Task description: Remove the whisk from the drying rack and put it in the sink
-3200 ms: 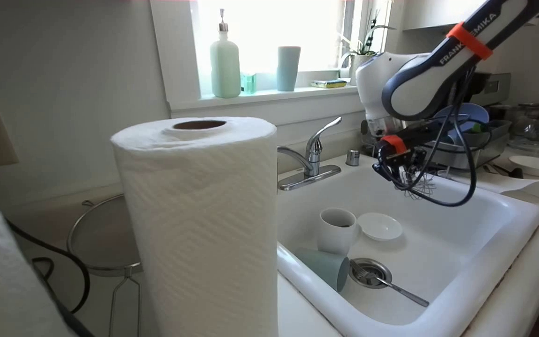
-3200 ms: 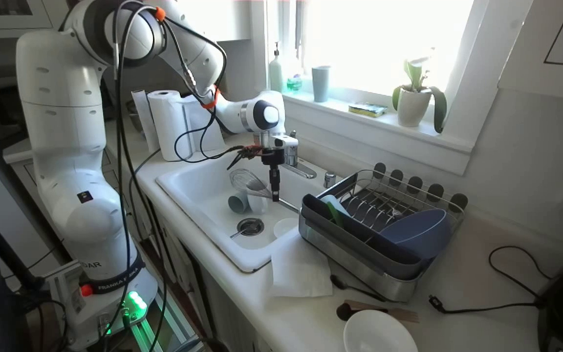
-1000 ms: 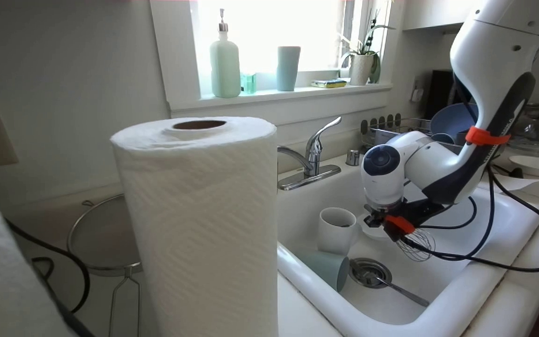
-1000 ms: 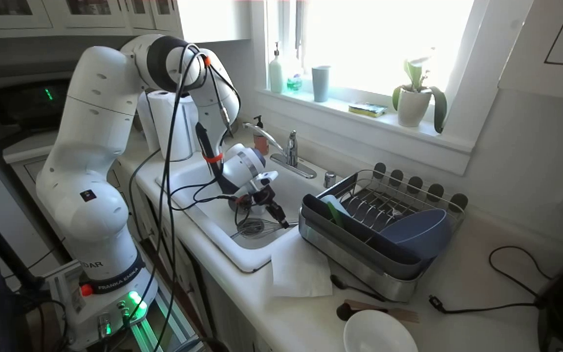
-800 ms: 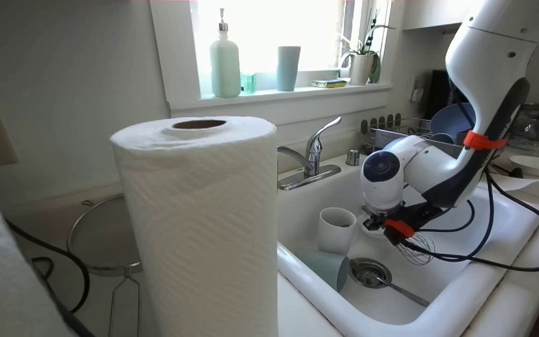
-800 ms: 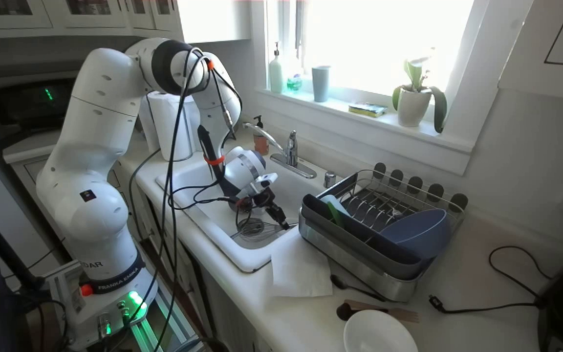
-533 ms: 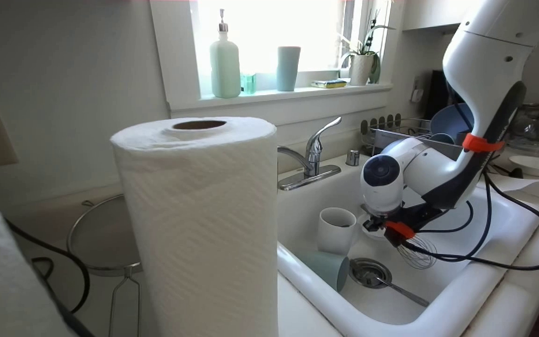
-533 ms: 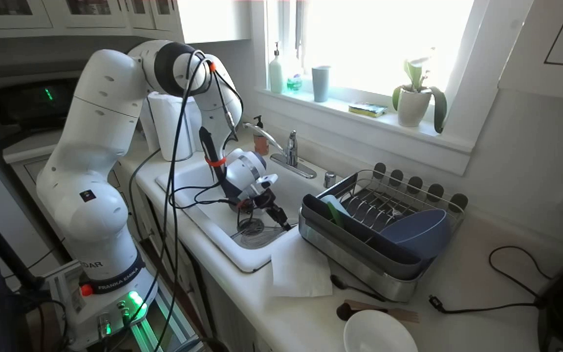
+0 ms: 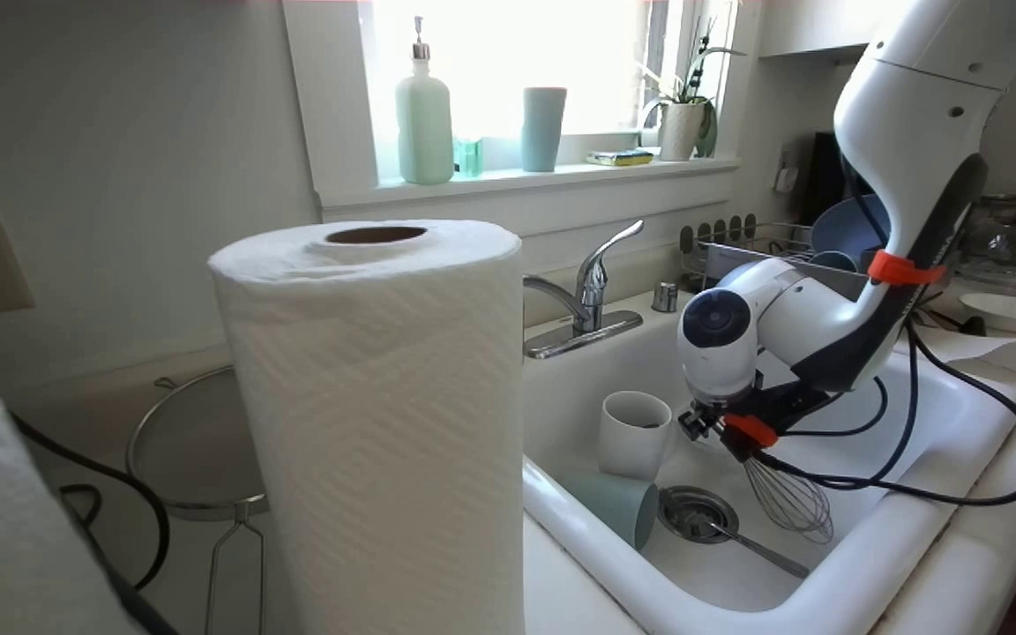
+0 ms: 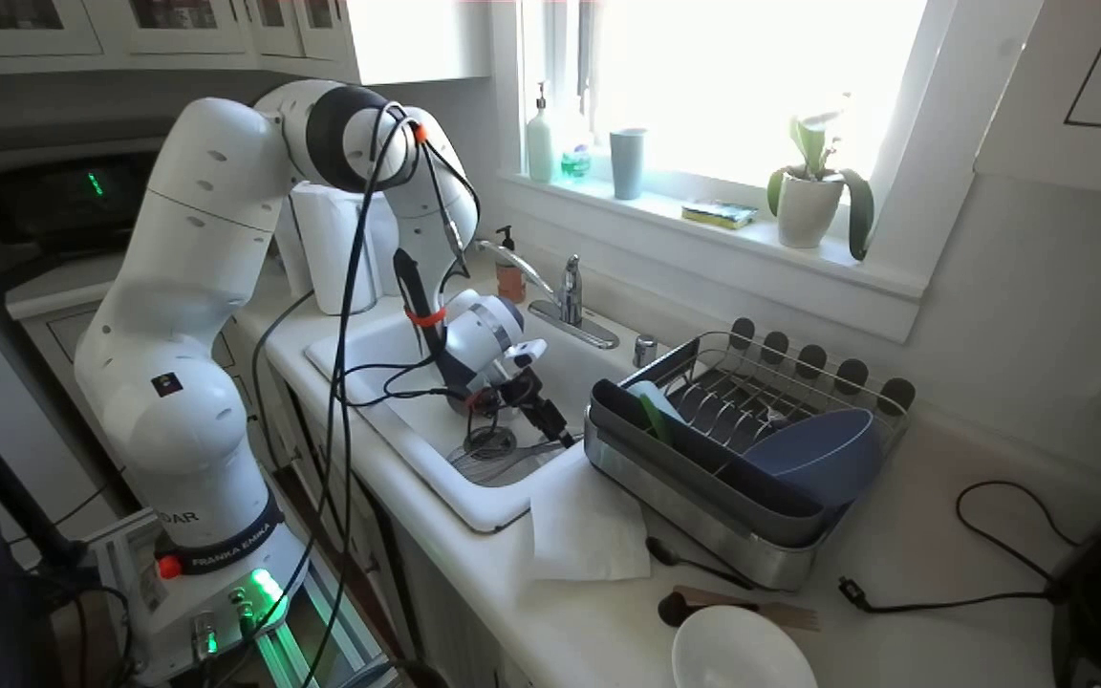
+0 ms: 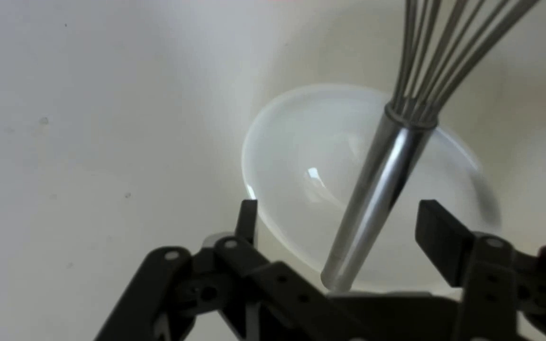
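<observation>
In the wrist view my gripper [image 11: 337, 208] is open around the whisk [image 11: 372, 203]. Its shiny metal handle lies slanted between the spread fingers, with a gap on either side, above a white dish [image 11: 292, 142]. I cannot tell whether the handle touches that dish. In an exterior view the whisk's wire loops [image 9: 790, 503] are low inside the white sink [image 9: 896, 564], near its front wall. My gripper [image 10: 565, 440] also reaches down into the basin, beside the drying rack [image 10: 694, 511], which holds a blue bowl.
A white mug [image 9: 636, 441], a teal cup [image 9: 605, 503] lying on its side and a fork [image 9: 764, 551] over the drain share the basin. Behind it stands the chrome faucet [image 10: 572, 291]. A paper towel roll [image 9: 376, 423] stands beside the sink.
Over three seconds my arm has lowered the whisk into the sink. Within the last half second the whisk's wires have dropped lower towards the front wall, away from the gripper, while the arm barely moved.
</observation>
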